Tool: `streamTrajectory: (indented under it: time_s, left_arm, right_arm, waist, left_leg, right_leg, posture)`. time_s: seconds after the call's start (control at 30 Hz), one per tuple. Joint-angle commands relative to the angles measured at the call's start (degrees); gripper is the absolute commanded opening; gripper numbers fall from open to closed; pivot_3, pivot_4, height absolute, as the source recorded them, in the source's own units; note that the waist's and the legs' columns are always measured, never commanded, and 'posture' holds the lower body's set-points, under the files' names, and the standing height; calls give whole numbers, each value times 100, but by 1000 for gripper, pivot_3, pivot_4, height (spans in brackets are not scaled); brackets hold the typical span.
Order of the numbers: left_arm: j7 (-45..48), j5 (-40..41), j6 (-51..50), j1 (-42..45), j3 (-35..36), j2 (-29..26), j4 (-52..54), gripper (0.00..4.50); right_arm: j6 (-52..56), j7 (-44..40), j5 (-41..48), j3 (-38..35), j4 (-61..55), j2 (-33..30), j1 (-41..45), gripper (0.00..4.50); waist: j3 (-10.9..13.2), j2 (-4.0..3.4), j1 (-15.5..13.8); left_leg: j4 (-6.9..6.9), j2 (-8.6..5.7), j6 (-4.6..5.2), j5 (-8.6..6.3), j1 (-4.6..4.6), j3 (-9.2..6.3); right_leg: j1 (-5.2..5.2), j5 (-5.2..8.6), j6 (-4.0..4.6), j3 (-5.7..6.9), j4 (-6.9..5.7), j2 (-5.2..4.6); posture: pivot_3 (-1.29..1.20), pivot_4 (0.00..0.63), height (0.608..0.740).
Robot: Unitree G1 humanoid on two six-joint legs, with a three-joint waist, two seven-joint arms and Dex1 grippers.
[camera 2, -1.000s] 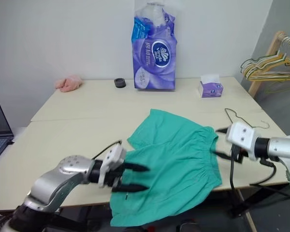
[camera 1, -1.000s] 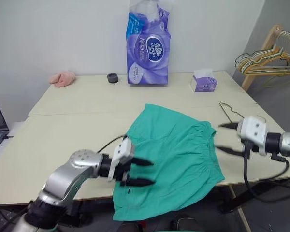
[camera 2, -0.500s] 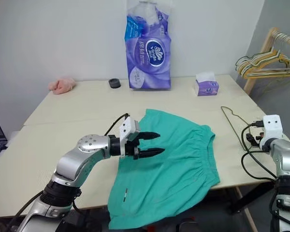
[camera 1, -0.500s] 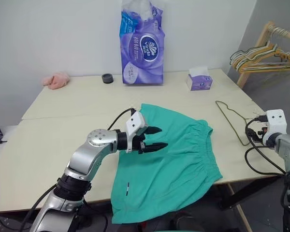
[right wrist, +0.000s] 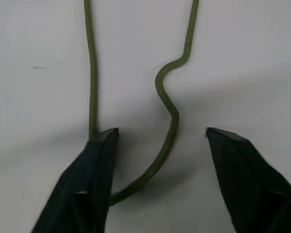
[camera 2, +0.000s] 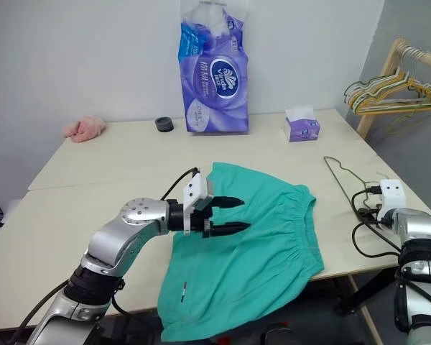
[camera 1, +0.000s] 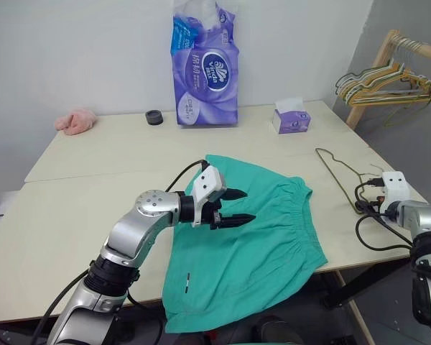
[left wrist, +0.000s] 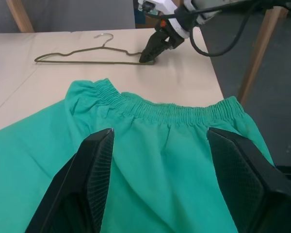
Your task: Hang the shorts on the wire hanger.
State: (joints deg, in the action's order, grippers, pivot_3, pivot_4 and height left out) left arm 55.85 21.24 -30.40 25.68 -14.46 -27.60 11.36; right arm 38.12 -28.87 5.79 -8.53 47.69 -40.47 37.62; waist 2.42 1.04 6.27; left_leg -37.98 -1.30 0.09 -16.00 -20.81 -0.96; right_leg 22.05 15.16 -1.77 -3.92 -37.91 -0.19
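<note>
Head views: the shorts (camera 1: 248,248) lie flat on the table (camera 1: 93,187), waistband toward the wire hanger (camera 1: 337,172), one leg hanging off the table's near edge. Hanger lies flat just beside the waistband, hook end toward the table's right edge. Left gripper (camera 1: 238,205) hovers over the shorts' middle, fingers spread, holding nothing; probably waiting to pin or lift the fabric once the hanger is in hand. Right gripper (left wrist: 150,53) is down at the hanger's near corner by the table's right edge, likely placed there because that corner is easiest to pinch.

Left wrist view: fingers (left wrist: 94,170) wide apart above the shorts, gathered waistband ahead, hanger beyond it with the right gripper's tips on its end.

Right wrist view: fingers (right wrist: 99,165) partly open, straddling the hanger's bent wire on the table; one fingertip meets the wire, no clamp yet, nothing lifted.

Versus a second ago: the right gripper has swung from hovering beside the waistband down to the hanger corner. The left gripper has moved from the shorts' near hem up to their middle. Camera panned too. Shorts and hanger unmoved.
</note>
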Motion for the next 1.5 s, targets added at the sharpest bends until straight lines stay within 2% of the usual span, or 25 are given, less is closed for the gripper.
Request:
streamTrajectory:
  time_s: [0.03, 0.17, 0.2, 0.23, 0.37, 0.57, 0.67, 0.73, 0.93, 1.1, 1.23, 1.33, 1.5]
  left_arm:
    - [47, -51, 172, 175, -18, 30, 85, 3238]
    - [49, -84, 234, 165, -37, 64, 45, 3238]
    - [49, -88, 240, 161, -35, 70, 41, 3238]
    - [52, -95, 252, 155, -30, 72, 24, 3238]
    - [57, -133, 317, 126, 5, 63, -61, 3238]
    - [-310, -319, 507, 323, 265, 175, -668, 3238]
    - [-487, -314, 553, 546, 546, 181, -1133, 3793]
    - [-529, -248, 559, 744, 771, 168, -1454, 4379]
    - [-390, -117, 541, 1534, 1329, 52, -2587, 4467]
    - [119, -211, 858, 2300, 1518, -310, -3930, 4467]
    - [894, -449, 1120, 2682, 1312, -650, -4764, 4467]
    - [1808, -639, 1150, 2520, 906, -909, -4713, 4467]
    - [2506, -795, 1036, 2208, 561, -1083, -4458, 4467]
  right_arm:
    - [79, -198, -152, 203, 256, -90, 54, 1795]
    - [148, -146, -135, 241, 264, 36, -46, 403]
    - [165, -109, -117, 218, 260, 59, -68, 118]
    - [126, 18, -102, 153, 248, 79, -88, 51]
    - [-13, 371, -48, -78, 192, 93, -130, 51]
    - [-341, 437, -136, -111, -1107, -116, -628, 51]
    - [-108, 471, 35, -321, -2354, -148, -1015, 0]
    - [-55, 463, 37, -327, -3424, -154, -1405, 0]
    - [-147, 573, -179, -4, -5628, 3, -2108, 0]
    - [-643, 555, -503, 439, -6417, 16, -2264, 0]
    - [-1496, 319, -898, 861, -6673, -240, -2440, 0]
    - [-2459, 165, -1311, 1155, -6710, -512, -2503, 0]
    - [-3412, 23, -1687, 1370, -6613, -641, -2424, 0]
  waist:
    - [-1, 2, 0]
    - [-7, 11, -4]
    - [-8, 12, -3]
    - [-10, 16, -2]
    - [-14, 22, -8]
    - [-11, 17, -50]
    - [-3, 0, -9]
    - [-3, -3, 9]
    - [-2, -3, 39]
    - [2, 0, 41]
    - [4, 3, 35]
    - [10, 4, 41]
    - [15, 11, 53]
  left_leg:
    - [0, 0, 0, 0, 0, -1]
    - [-2, 0, 0, 0, 3, -5]
    - [-2, 0, 0, 0, 3, -6]
    - [-2, 0, 0, 0, 3, -6]
    - [-4, 0, 0, 0, 6, -12]
    - [-8, -9, 2, -1, 4, -19]
    - [-7, -9, 4, -2, 1, -14]
    - [-4, -7, 4, -2, -5, -14]
    - [-2, 2, -1, -6, -11, -12]
    - [-1, -1, -3, -8, -14, -10]
    - [-2, -4, -1, -13, -15, -5]
    - [-1, -4, 0, -15, -16, -3]
    - [-2, -3, 0, -15, -14, 0]
  right_leg:
    - [-1, 0, 0, 1, 1, 0]
    - [-9, -1, -3, 5, 6, -1]
    - [-10, -2, -4, 5, 7, -1]
    - [-10, -3, -5, 5, 8, -1]
    - [-22, -5, -8, 10, 16, -2]
    - [-30, -7, -16, 16, 27, -10]
    - [-21, -7, -17, 9, 25, -10]
    - [-11, 3, -33, 8, 18, -9]
    - [7, 9, -43, 0, 6, -9]
    - [13, 11, -47, 3, 6, -3]
    - [14, 12, -48, 1, 13, -7]
    - [15, 12, -48, 0, 14, -7]
    - [16, 13, -50, -3, 9, -7]
  posture:
    - [-125, 25, 740]
    - [-126, 23, 740]
    - [-126, 23, 740]
    - [-126, 23, 740]
    - [-131, 20, 740]
    - [-136, 18, 740]
    - [-140, 19, 740]
    - [-146, 21, 740]
    - [-159, 26, 740]
    - [-162, 25, 740]
    - [-161, 24, 740]
    - [-161, 24, 740]
    - [-167, 26, 740]
